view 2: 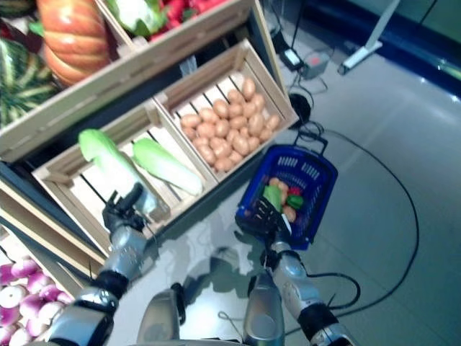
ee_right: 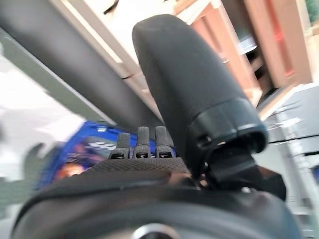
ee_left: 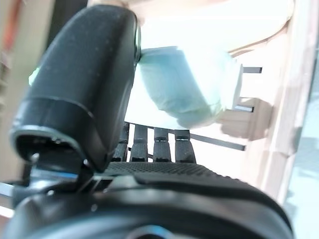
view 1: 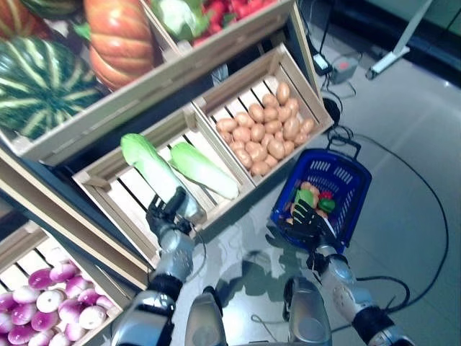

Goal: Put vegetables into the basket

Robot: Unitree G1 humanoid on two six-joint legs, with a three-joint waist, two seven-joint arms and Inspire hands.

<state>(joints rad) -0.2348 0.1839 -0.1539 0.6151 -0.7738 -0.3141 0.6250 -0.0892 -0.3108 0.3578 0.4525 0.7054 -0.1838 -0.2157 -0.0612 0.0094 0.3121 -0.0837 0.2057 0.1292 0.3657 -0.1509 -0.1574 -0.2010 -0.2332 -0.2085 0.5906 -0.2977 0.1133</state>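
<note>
A long pale green cabbage (view 1: 151,167) lies in a wooden crate (view 1: 97,184) of the stand. My left hand (view 1: 167,213) is at its white stalk end, fingers and thumb closed around it. In the left wrist view the stalk end (ee_left: 184,89) lies between the thumb (ee_left: 84,84) and the fingers. The blue basket (view 1: 328,169) stands on the floor to the right. It holds a light green vegetable (view 1: 305,196), a dark green one, a red one and small orange-brown ones. My right hand (view 1: 306,216) is open over the basket's near rim, and the basket also shows in the right wrist view (ee_right: 84,149).
A second pale cabbage (view 1: 205,169) lies right beside the first in the same crate. The wooden stand (view 1: 180,72) rises in tiers to the left and back. A power adapter (view 1: 346,68) and a white frame leg (view 1: 396,50) lie on the grey floor beyond the basket.
</note>
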